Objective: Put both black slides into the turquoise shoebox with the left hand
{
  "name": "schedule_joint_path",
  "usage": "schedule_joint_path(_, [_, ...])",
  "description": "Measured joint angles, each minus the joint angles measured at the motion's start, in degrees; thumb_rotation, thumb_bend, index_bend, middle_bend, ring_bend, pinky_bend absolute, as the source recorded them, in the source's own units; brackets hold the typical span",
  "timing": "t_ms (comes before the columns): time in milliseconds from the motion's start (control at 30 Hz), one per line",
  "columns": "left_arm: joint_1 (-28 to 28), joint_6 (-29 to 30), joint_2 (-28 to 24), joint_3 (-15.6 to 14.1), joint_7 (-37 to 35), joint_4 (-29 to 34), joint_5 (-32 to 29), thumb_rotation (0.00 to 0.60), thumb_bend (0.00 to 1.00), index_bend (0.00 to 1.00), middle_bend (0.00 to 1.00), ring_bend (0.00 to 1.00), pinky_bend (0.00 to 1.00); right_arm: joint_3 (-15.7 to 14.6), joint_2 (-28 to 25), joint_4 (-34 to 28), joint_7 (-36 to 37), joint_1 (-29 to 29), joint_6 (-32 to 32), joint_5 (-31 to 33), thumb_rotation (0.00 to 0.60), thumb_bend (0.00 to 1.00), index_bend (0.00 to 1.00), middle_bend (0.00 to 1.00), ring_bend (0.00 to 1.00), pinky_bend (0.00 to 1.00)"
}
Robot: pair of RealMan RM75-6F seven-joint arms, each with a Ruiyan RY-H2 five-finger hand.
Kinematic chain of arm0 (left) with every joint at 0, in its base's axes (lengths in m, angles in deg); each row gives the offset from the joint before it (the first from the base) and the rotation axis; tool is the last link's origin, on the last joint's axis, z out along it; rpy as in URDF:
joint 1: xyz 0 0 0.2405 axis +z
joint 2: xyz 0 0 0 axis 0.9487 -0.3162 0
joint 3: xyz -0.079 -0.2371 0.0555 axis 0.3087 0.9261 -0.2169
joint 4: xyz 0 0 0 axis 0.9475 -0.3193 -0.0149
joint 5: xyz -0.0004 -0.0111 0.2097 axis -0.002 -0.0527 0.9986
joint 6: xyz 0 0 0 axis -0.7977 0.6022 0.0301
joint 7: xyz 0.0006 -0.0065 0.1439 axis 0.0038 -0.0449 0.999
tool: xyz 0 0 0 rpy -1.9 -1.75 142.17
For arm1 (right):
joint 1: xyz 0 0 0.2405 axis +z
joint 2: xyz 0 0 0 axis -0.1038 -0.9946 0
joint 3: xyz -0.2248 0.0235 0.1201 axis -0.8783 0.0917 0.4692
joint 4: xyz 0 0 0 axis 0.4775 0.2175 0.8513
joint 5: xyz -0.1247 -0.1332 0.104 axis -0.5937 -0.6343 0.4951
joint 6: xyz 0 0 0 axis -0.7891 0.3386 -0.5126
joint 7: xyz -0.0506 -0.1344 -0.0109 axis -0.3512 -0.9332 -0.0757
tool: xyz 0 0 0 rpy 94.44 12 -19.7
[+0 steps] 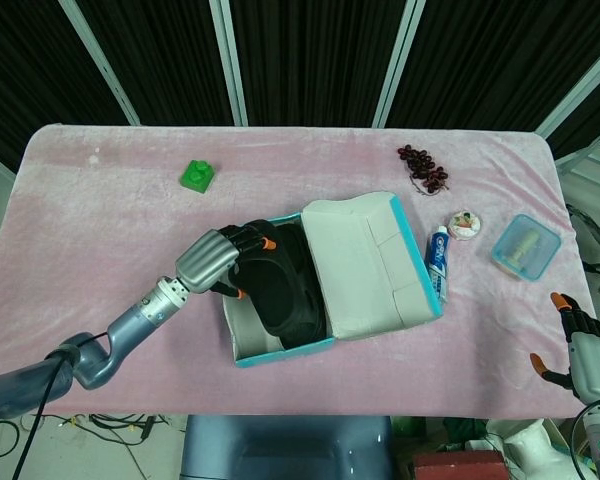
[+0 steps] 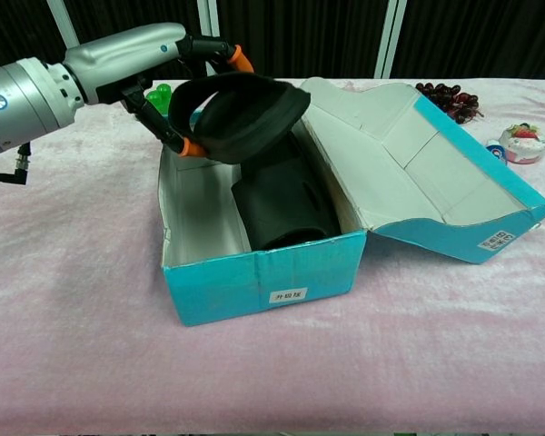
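Note:
The turquoise shoebox (image 1: 280, 358) (image 2: 254, 277) stands open mid-table, its lid (image 1: 365, 268) (image 2: 409, 173) folded out to the right. One black slide (image 2: 286, 204) lies inside along the box's right side. My left hand (image 1: 212, 262) (image 2: 141, 59) grips the second black slide (image 1: 270, 285) (image 2: 245, 113) and holds it tilted above the box's open left half, over the first slide's back end. My right hand (image 1: 578, 345) hangs off the table's front right corner, fingers spread, holding nothing.
A green block (image 1: 197, 176) (image 2: 161, 94) sits behind the box to the left. Dark grapes (image 1: 423, 167) (image 2: 447, 98), a small round tin (image 1: 465, 224) (image 2: 521, 143), a toothpaste tube (image 1: 437, 262) and a blue lidded container (image 1: 525, 246) lie to the right of the lid.

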Motion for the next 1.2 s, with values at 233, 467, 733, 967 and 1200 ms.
schedule_joint_path(233, [-0.4, 1.8, 3.6, -2.1, 0.7, -7.0, 3.3, 0.600, 0.28, 0.29, 0.36, 0.20, 0.33, 0.0, 0.1, 0.0, -0.1, -0.1, -0.4, -0.3, 0.600, 0.21, 0.02, 0.05, 0.13, 0.15])
schedule_joint_path(467, [-0.6, 3.6, 5.9, -3.5, 0.8, -11.7, 5.2, 0.600, 0.28, 0.29, 0.36, 0.20, 0.33, 0.0, 0.6, 0.5, 0.0, -0.3, -2.0, -2.1, 0.600, 0.21, 0.01, 0.05, 0.13, 0.15])
schedule_joint_path(733, [-0.5, 4.5, 7.7, -5.6, 1.9, -16.0, 7.0, 0.600, 0.28, 0.29, 0.35, 0.20, 0.33, 0.1, 1.7, 2.5, 0.8, -0.7, -5.0, -6.1, 0.600, 0.16, 0.00, 0.04, 0.12, 0.15])
schedule_joint_path(967, [-0.5, 4.1, 8.7, -7.0, 3.1, -18.8, 7.9, 0.600, 0.28, 0.28, 0.34, 0.20, 0.32, -0.1, 3.0, 5.2, 2.5, -1.1, -7.6, -9.8, 0.600, 0.14, 0.00, 0.04, 0.12, 0.15])
schedule_joint_path(1200, [-1.0, 3.3, 10.2, -7.7, 5.2, -21.0, 8.4, 0.600, 0.28, 0.28, 0.34, 0.20, 0.32, -0.2, 3.0, 5.6, 3.5, -1.2, -7.3, -10.0, 0.600, 0.14, 0.00, 0.04, 0.12, 0.15])
